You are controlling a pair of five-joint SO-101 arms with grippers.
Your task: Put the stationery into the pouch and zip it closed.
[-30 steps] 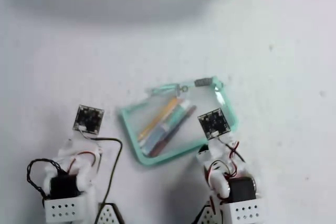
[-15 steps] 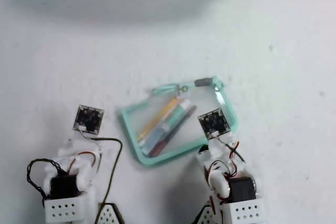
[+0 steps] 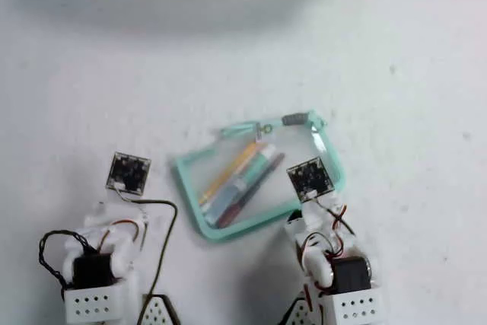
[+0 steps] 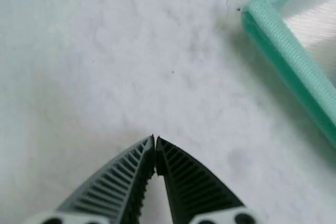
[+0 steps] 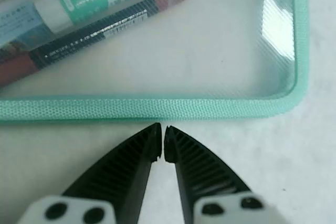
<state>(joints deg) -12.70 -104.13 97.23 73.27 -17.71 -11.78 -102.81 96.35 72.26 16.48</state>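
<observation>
A clear pouch with a mint-green border [image 3: 199,221] lies tilted at the table's middle, with its zipper pull [image 3: 294,119] at the far right corner. Inside lie several pens and markers [image 3: 236,182], seen through the clear face as pens [image 5: 89,17]. My right gripper [image 5: 161,144] is shut just outside the pouch's near green edge [image 5: 131,108], holding nothing. My left gripper [image 4: 155,153] is shut over bare table, a short way from the pouch's corner [image 4: 273,35]. In the high view the left arm [image 3: 128,173] sits left of the pouch and the right arm [image 3: 310,179] overlaps its near right corner.
The white table [image 3: 243,58] stretches open behind and to both sides of the pouch. The arm bases with cables [image 3: 95,264] stand at the near edge. Dark clutter lies beyond the table's far edge.
</observation>
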